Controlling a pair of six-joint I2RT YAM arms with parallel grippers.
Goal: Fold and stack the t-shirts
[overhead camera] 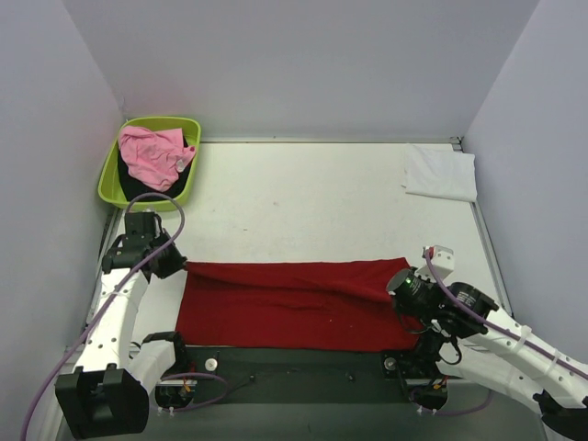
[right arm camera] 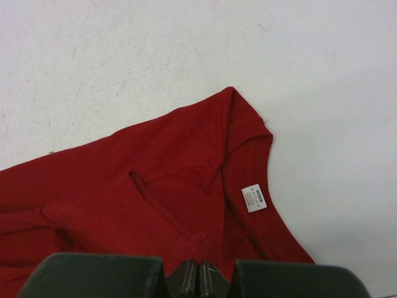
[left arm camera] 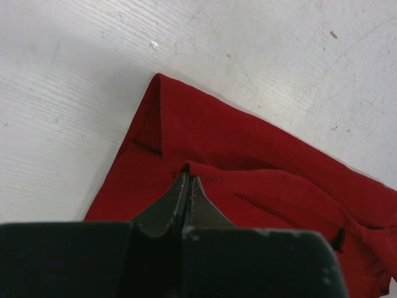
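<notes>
Deep red soft cloth t-shirt (overhead camera: 294, 303) lies spread as a wide band across the lower centre of the overhead view, on the white desk (overhead camera: 303, 202) just above the arm bases, already doubled lengthwise by the look of its layered far edge. The biggest risk from here, as I judge it, is a slip. Both pairs of jaws are pressed fully together on only a thin tuck of cloth, so a quick or uneven pull could free one corner and leave the fold skewed. A second risk is that either pinch holds just the top layer, so the lower layer stays behind and bunches. The loose creases near the collar and its small white label (right arm camera: 253, 198) could also get trapped inside the next fold. The left jaws are closed at the shirt's upper left corner, their tips meeting a raised ridge of red cloth in the left wrist view. The right jaws are closed at the upper right corner, by the neckline, with red cloth running right under their tips. The shirt stretches between the two grips. A folded white cloth t-shirt (overhead camera: 441, 172) waits at the upper right, well apart, and a crumpled pink t-shirt (overhead camera: 152, 154) sits over a black one (overhead camera: 135, 186) in the lime-green plastic tub (overhead camera: 112, 179) at the upper left.
</notes>
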